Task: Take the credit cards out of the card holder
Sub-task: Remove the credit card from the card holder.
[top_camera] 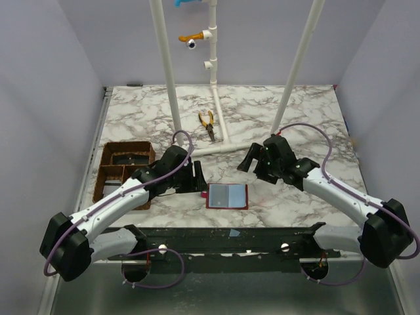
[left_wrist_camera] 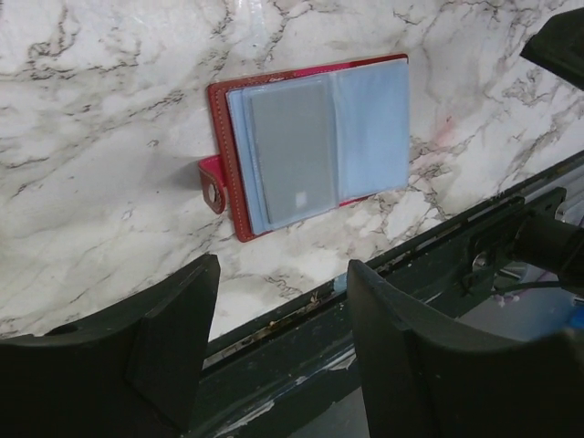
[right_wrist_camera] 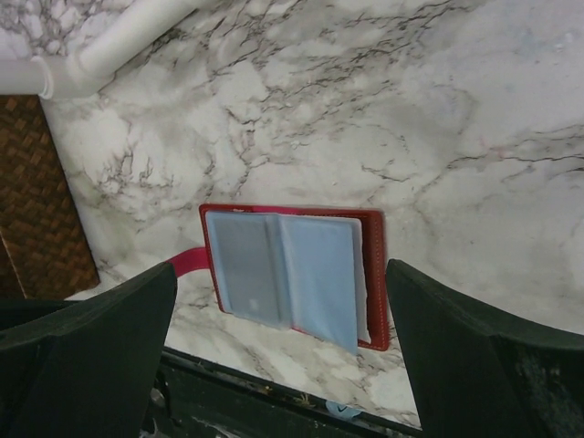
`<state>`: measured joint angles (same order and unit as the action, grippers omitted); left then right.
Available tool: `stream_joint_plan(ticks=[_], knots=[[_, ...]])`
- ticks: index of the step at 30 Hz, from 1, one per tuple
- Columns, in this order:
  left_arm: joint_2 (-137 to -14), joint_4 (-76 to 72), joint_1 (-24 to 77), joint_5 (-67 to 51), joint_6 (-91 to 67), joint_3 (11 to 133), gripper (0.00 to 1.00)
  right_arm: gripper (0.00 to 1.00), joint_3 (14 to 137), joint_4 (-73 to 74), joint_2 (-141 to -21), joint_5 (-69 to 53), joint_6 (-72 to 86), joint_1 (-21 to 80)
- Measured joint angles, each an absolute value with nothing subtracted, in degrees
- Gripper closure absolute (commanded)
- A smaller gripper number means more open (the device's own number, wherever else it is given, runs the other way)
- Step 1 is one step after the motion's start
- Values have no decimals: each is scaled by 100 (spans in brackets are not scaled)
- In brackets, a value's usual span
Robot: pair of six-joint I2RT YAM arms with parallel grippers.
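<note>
The red card holder (top_camera: 227, 195) lies open and flat near the table's front edge, with its pale blue-grey sleeves facing up. A grey card (left_wrist_camera: 287, 151) sits in its left sleeve; the right sleeve looks plain blue. The holder's red snap tab (left_wrist_camera: 212, 178) sticks out to the left. My left gripper (top_camera: 198, 178) is open and empty just left of the holder. My right gripper (top_camera: 249, 161) is open and empty above and behind the holder's right side. The holder also shows in the right wrist view (right_wrist_camera: 292, 274), between the open fingers (right_wrist_camera: 137, 319).
A brown compartment tray (top_camera: 106, 172) stands at the left, behind my left arm. Yellow-handled pliers (top_camera: 209, 123) lie at the back by the white pipe frame (top_camera: 216, 147). The dark metal rail (top_camera: 262, 239) runs along the table's front edge.
</note>
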<state>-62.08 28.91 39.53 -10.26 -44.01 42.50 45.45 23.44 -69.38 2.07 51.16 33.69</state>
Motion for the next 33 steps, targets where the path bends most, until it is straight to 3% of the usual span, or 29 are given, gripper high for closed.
stream_joint_plan(ticks=[4, 11, 19, 23, 33], knots=[[-6541, 2576, 3975, -1199, -4462, 4226, 52, 2, 4499, 2082, -7098, -16, 5151, 3607], [-7052, 2196, 3988, -1413, -4532, 4215, 65, 14, 4285, 1601, -7658, -329, 5315, 4021], [-7509, 1922, 3988, -1439, -4637, 4075, 77, 22, 4560, 1601, -8370, -82, 5461, 4906], [-7706, 1824, 3988, -1420, -4698, 3966, 82, 33, 4893, 1697, -8672, 259, 5465, 5194], [-8005, 1616, 3896, -1295, -4818, 3756, 89, 33, 5804, 2425, -9494, 1208, 5443, 5736]])
